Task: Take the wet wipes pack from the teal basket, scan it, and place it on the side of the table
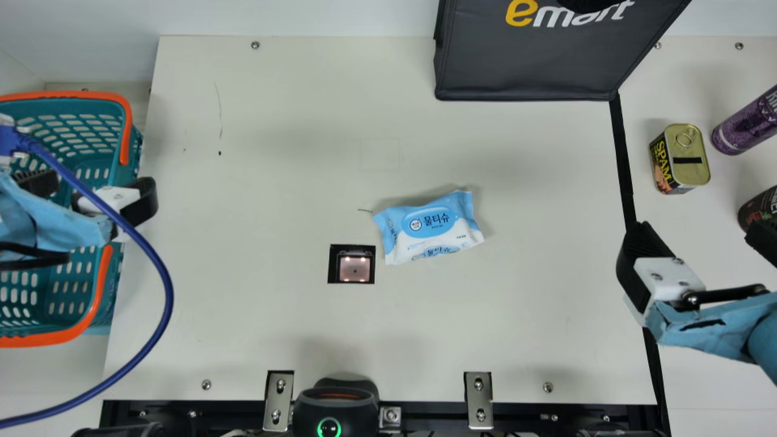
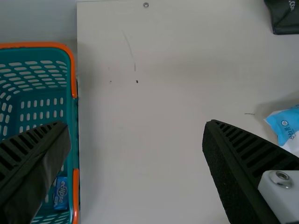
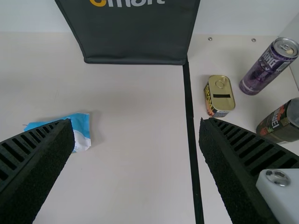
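Wet wipes pack (image 1: 430,229) lying on worktop (image 1: 273,158), likely soft, slick, lightish; wanting mid-pack grip. Left tool (image 2: 135,125), right tool (image 3: 134,122) hanging spread.

Lab-like mock shop checkout, robot arms (image 1: 753,328) left and right, scanner window (image 1: 354,268) set in bench (image 1: 273,182), teal basket (image 1: 79,108) left, shopping bag (image 1: 522,67) far, cans (image 1: 680,159) right

Plastic basket (image 1: 54,108), glossy wipes pack (image 1: 428,227), shiny metal tin (image 1: 688,169)
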You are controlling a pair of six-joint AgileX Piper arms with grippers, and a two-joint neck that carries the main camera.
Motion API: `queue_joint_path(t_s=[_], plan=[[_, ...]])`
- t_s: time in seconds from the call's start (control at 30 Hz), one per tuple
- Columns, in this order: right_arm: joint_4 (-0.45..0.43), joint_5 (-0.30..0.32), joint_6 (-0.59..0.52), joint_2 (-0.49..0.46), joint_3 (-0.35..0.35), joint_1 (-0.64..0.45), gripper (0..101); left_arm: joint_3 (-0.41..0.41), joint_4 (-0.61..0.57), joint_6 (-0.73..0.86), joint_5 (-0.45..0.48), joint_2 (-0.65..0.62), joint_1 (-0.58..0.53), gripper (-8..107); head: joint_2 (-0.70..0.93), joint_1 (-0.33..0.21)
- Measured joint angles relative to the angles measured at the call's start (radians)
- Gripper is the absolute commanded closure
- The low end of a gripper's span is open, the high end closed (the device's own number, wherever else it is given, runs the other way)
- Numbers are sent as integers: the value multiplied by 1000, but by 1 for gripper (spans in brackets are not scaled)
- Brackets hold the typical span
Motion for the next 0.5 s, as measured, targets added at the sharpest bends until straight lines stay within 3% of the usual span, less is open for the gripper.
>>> queue_joint_path(t_s=[0.33, 0.5], plan=[[3, 5, -17, 23, -5, 19, 6, 0, 0, 0, 0, 0, 0, 9, 0, 0], [-37, 5, 14, 81, 7, 104, 6, 0, 0, 0, 0, 0, 0, 9, 0, 0]])
